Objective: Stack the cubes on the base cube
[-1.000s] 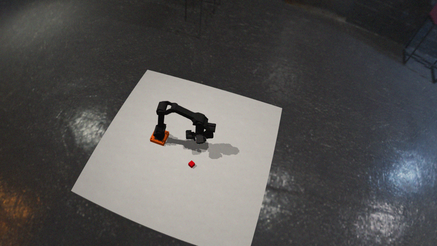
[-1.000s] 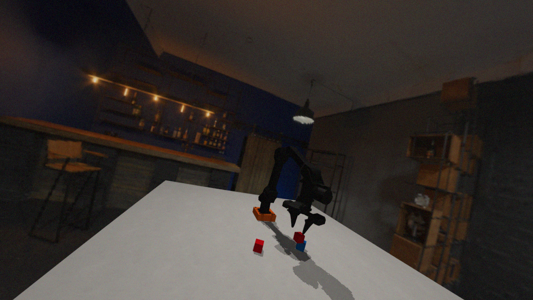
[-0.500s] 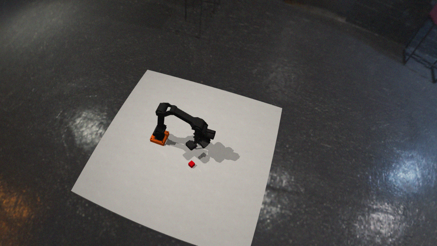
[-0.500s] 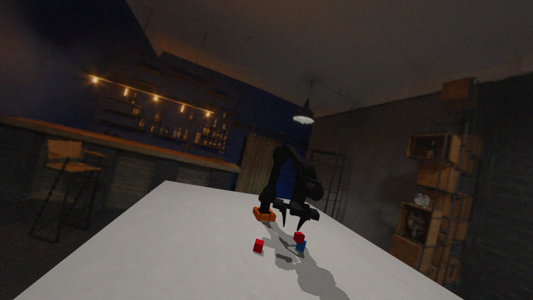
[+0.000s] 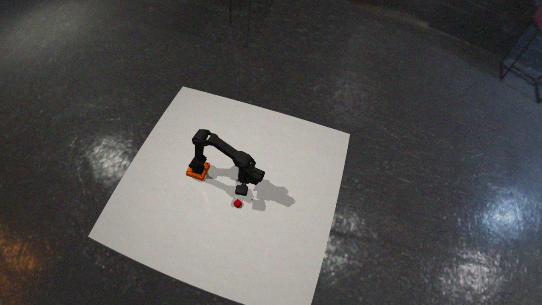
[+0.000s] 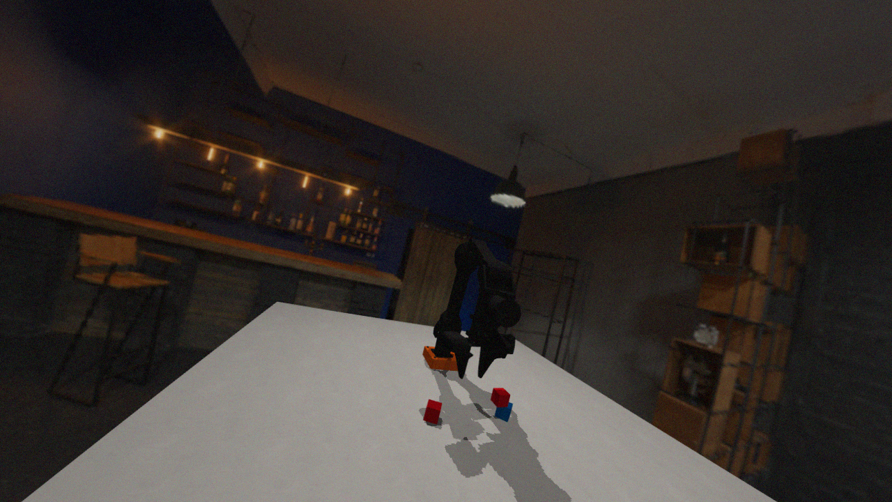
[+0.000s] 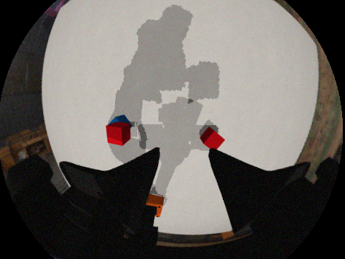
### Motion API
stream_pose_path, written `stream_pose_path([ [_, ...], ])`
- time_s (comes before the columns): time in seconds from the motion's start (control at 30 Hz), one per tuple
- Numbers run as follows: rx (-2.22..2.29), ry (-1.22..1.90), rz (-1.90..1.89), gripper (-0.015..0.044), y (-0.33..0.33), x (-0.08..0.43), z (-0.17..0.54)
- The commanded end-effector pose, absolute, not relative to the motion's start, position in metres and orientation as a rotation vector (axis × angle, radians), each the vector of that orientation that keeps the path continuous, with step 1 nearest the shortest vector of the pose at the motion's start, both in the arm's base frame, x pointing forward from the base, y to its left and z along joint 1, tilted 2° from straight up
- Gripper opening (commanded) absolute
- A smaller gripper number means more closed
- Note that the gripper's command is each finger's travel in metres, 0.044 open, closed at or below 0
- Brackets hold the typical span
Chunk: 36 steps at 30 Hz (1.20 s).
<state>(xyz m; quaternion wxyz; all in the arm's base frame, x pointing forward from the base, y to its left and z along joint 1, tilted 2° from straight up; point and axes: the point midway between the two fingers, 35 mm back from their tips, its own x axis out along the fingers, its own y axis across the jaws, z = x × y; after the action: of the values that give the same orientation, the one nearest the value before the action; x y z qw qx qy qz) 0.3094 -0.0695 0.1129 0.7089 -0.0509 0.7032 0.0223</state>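
Observation:
The blue base cube [image 6: 504,412] [image 7: 121,119] stands on the white table. One red cube [image 6: 500,397] [image 7: 118,133] rests on top of it, offset to one side so that part of the blue top shows. The other red cube [image 5: 237,203] [image 6: 432,412] [image 7: 212,138] lies on the table apart from them. My gripper [image 6: 470,376] [image 7: 184,152] is open and empty, above the table between the stack and the lone red cube. In the wrist view the lone cube shows just beyond the right fingertip. In the top view the arm hides the stack.
The arm's orange base [image 5: 197,171] [image 6: 440,358] [image 7: 155,200] stands on the white table [image 5: 181,235] [image 6: 261,399] behind the cubes. The arm's shadow falls across the table around the cubes. A bar counter and shelves stand beyond the table.

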Motion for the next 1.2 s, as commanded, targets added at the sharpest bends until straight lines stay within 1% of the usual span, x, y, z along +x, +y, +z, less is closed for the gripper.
stream_pose_path([
  [0.0,-0.245,1.554,0.179,0.0265,-0.082,0.308,0.117],
  [0.57,-0.837,1.431,0.762,0.0265,-0.136,0.295,0.132],
  [0.8,-0.86,1.423,0.785,0.0265,-0.138,0.294,0.132],
  [1.03,-0.86,1.423,0.785,0.0265,-0.141,0.295,0.077],
  [1.17,-0.86,1.423,0.785,0.0265,-0.141,0.295,0.071],
])
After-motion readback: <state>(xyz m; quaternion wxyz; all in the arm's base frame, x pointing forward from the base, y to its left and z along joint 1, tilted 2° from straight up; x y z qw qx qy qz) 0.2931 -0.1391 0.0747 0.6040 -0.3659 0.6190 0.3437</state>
